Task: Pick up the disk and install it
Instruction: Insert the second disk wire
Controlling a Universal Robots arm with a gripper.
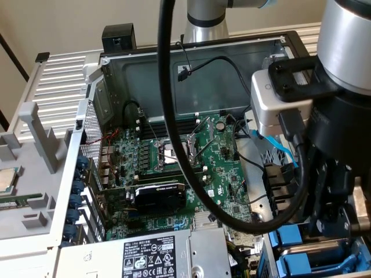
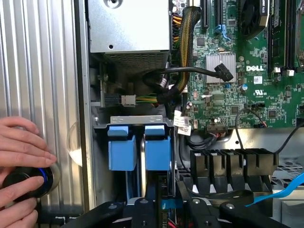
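1. The disk (image 2: 142, 161), in its blue carrier, sits seated in the case's drive bay (image 2: 137, 121), beside the motherboard (image 2: 256, 85).
2. The pincer (image 2: 164, 209) hovers just above the bay; whether it is spread is unclear.
3. Installation looks nearly done.

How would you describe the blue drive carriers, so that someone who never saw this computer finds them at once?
Start at the open computer case and its green motherboard. Past the board's edge, beside the grey power-supply box, a metal bracket holds the two blue plastic carriers side by side. Their neighbours are black connectors and cable bundles; only they are bright blue blocks.
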